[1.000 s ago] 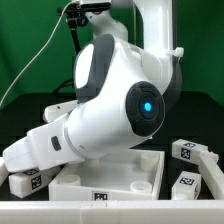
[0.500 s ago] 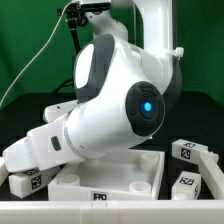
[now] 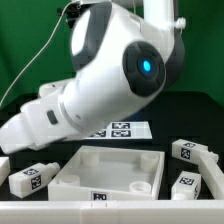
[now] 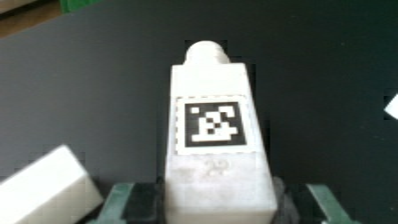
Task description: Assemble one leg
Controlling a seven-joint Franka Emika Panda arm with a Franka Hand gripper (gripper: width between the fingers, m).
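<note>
A green backdrop [image 3: 25, 45] filled the upper left and far right of the exterior view, evenly lit. Below it, a matte black tabletop [image 3: 190, 125] ran across the middle, and a white ledge [image 3: 40, 213] lay along the bottom edge.

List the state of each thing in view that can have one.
leg: held between the fingers, stub end pointing away from them.
gripper: shut on the leg.
tray-like piece: lying flat, open side up.
loose legs: one at the exterior view's left, two at its right, lying untouched.
</note>
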